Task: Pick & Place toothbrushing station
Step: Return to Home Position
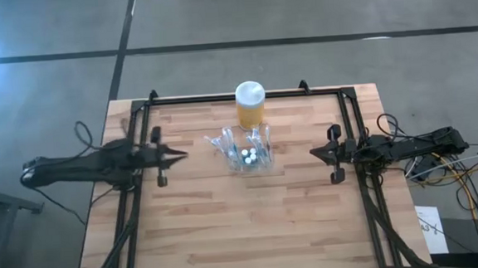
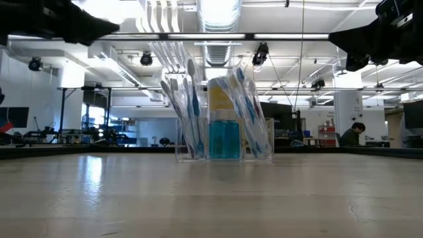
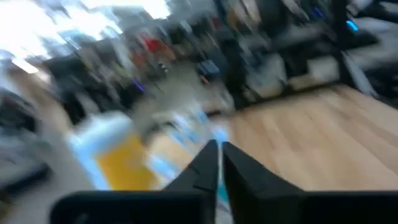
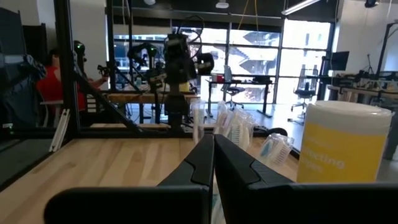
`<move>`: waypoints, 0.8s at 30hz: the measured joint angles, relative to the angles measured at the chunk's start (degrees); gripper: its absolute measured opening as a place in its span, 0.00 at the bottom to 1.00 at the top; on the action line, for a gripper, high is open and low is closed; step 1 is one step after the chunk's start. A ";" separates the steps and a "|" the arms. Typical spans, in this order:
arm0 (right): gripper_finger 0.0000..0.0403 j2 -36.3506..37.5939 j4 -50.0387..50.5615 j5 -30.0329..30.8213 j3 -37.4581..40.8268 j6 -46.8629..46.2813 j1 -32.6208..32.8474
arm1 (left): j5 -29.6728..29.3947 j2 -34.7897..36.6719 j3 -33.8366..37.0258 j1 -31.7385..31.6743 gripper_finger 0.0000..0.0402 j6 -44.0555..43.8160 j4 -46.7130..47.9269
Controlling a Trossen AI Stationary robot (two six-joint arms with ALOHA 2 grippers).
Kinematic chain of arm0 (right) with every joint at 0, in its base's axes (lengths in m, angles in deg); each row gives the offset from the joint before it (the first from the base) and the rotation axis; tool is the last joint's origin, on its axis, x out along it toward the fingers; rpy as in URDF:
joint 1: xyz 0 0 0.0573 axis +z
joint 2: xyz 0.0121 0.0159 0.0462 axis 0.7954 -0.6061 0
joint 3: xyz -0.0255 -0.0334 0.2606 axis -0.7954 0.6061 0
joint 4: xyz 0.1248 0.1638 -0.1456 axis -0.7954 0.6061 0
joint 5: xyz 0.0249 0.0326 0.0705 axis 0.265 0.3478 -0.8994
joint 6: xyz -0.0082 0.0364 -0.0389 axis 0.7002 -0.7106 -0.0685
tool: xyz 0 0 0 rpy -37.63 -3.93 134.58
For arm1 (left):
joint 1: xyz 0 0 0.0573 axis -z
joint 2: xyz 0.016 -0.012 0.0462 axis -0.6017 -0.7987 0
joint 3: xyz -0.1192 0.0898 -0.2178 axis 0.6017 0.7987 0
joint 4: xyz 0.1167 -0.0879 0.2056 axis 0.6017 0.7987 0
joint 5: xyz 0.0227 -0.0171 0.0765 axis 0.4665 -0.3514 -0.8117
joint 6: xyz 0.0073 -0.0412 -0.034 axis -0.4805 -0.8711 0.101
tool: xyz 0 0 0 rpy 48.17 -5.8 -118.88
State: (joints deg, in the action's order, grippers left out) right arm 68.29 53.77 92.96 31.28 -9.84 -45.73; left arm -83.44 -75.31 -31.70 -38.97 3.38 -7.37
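High view: where does the toothbrushing station (image 1: 246, 153) stand?
— Near the middle of the wooden counter (image 1: 228, 226), a little toward the far edge. It is clear plastic and upright, with toothbrushes (image 1: 249, 156) in its slots. Their white ends show from above.

What is closest to it?
— The yellow jar (image 1: 250, 104) with a white lid, just behind it at the far edge. I cannot tell whether the two touch. In the low view the brushes lean outward, blue and white. Something blue shows through the middle of the station that I cannot name.

And the arms?
— The left pincer (image 1: 182, 154) hangs to the station's left and the right pincer (image 1: 313, 153) to its right. Each is well apart from the station and holds nothing. In both wrist views the two dark fingers lie almost together, with only a thin slit between them.

The counter itself?
— Pale butcher-block planks, bare in front of the station, with a black frame (image 1: 220, 96) round the edges. Cables (image 1: 449, 171) trail off the right side.

And the room?
— A grey floor (image 1: 298, 14) crossed by dark lines. The low view shows ceiling lights (image 2: 218, 13) and ducts, and a seated person (image 2: 357, 134) far off on the right. The right wrist view shows tall windows (image 4: 249, 56), desks and chairs. It also shows a person in red (image 4: 53, 81) beyond the frame.
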 joint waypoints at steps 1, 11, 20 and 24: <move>0.02 -0.02 0.00 0.04 0.00 0.29 0.00 | -1.60 1.91 0.55 0.02 0.04 0.94 -1.19; 0.02 0.09 0.84 0.20 -0.01 1.41 -0.02 | 10.90 7.42 0.69 -0.15 0.01 0.11 0.33; 0.02 0.56 -0.37 1.53 -0.04 1.13 -0.02 | 7.83 11.42 1.79 -0.12 0.00 -8.77 6.23; 0.02 1.59 0.85 1.64 -0.04 0.91 0.01 | 7.42 17.03 3.70 -0.12 0.00 -9.52 6.31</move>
State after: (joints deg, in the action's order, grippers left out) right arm 69.88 54.62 94.60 31.24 -8.93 -45.72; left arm -76.02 -58.28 -28.01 -39.09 -6.15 -1.06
